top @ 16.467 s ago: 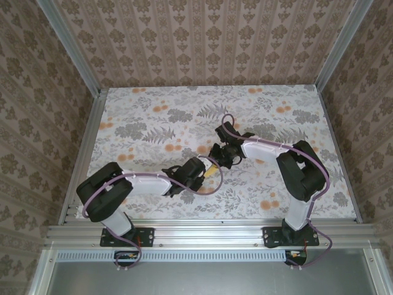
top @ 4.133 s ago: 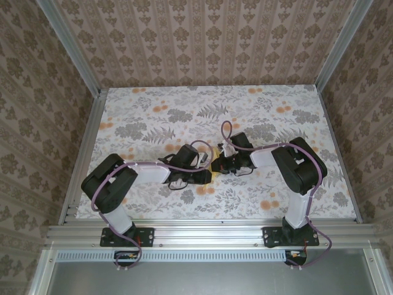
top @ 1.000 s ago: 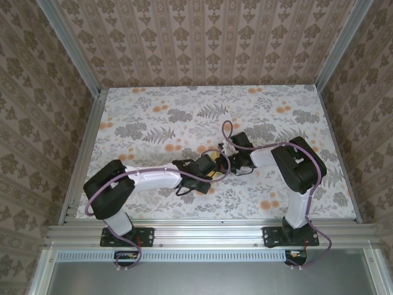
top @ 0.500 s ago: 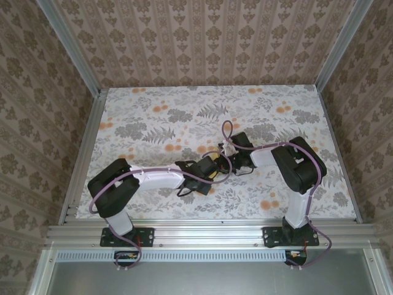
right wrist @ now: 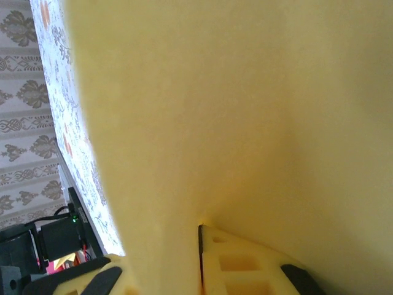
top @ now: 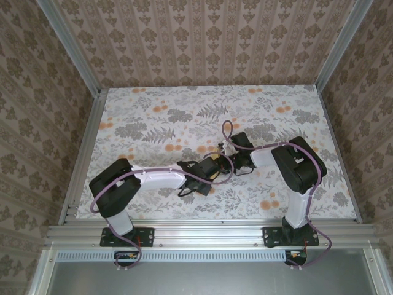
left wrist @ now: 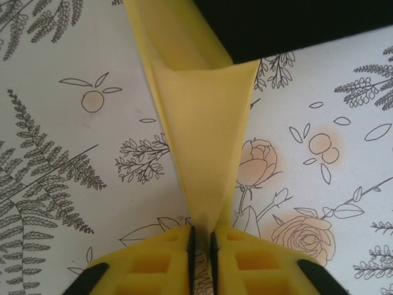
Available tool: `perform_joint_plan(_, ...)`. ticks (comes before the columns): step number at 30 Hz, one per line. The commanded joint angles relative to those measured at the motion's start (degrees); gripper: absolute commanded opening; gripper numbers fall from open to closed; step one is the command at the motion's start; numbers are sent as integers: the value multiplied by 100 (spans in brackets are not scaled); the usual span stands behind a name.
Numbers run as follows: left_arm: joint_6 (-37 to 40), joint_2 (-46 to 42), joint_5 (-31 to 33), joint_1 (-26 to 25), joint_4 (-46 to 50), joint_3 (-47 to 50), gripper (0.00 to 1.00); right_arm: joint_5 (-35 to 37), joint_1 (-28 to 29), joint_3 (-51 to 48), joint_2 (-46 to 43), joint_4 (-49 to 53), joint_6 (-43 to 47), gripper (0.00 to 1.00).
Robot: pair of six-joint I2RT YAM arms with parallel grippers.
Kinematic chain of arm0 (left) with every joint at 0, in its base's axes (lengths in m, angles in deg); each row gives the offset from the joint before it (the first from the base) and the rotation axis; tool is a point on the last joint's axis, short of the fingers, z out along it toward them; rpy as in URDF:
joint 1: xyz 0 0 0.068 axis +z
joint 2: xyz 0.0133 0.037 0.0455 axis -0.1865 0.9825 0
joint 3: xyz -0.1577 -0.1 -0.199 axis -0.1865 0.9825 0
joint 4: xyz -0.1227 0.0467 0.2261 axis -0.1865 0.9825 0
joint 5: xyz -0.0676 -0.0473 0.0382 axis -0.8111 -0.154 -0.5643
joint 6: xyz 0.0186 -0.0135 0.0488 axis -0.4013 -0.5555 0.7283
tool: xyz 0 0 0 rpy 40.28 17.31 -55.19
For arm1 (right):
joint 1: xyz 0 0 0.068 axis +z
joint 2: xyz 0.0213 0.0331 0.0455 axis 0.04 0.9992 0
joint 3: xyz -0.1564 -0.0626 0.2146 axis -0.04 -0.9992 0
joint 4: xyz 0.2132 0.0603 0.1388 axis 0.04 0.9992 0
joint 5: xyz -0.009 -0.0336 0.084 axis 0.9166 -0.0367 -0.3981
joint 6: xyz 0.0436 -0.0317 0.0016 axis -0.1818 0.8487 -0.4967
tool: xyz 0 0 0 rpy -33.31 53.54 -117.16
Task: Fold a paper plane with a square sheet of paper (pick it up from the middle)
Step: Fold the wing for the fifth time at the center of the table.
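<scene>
Left gripper (left wrist: 201,232) pinches the yellow paper's (left wrist: 202,135) narrow tip. Right gripper (right wrist: 163,258) looks clamped on its other end, blurry close-up. Mid-table (top: 153,117), mostly hidden under the wrists from above; free room all round.

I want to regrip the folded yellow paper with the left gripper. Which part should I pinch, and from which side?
Probably the narrow pointed end of the folded yellow paper, approached end-on along the crease. There the layers close flat together; farther up, the fold spreads into an open trough. The left gripper sits at that tip.
</scene>
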Motion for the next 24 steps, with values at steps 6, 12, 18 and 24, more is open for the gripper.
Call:
perform_joint_plan(6,-269,-950,-1064,453,-667,357,41,729,-8,-120,331,293,161,6)
perform_joint_plan(12,-949,-1155,-2392,1116,-2386,1166,38,695,-6,-143,318,265,190,6)
perform_joint_plan(18,-1312,-795,-2805,1328,-3184,1434,23,679,-7,-147,334,240,191,6)
perform_joint_plan(24,-1381,-532,-2907,1430,-3390,1559,22,679,-10,-147,339,243,182,7)
